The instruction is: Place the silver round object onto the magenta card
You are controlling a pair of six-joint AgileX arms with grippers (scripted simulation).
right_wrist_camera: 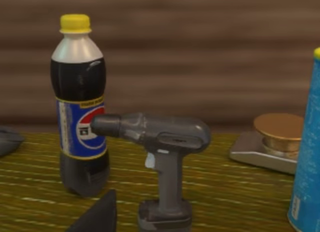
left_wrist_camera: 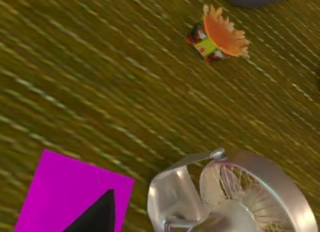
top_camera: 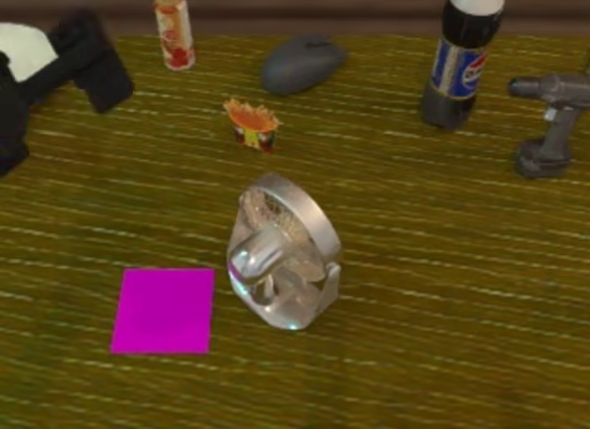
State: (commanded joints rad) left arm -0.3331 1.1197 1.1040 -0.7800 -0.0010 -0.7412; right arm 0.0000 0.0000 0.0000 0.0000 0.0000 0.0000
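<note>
the top view looks down at a slant on the table (top_camera: 415, 291). the left wrist view hangs close above the magenta card (left_wrist_camera: 70, 197) and silver round object (left_wrist_camera: 235, 192) (both also seen from the top). the right wrist view faces level toward the drill (right_wrist_camera: 160, 157) and cola bottle (right_wrist_camera: 80, 117).

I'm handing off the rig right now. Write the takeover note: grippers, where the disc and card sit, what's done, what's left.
Left gripper: at the table's far left, away from the work; open or shut can't be told.
Right gripper: out of the top view; only a dark fingertip shows in its wrist view, facing the drill and cola bottle.
Silver disc: mid-table, propped on edge, just right of the magenta card, not on it.
Done: nothing yet.
Left: grasp disc, set it on card.
</note>
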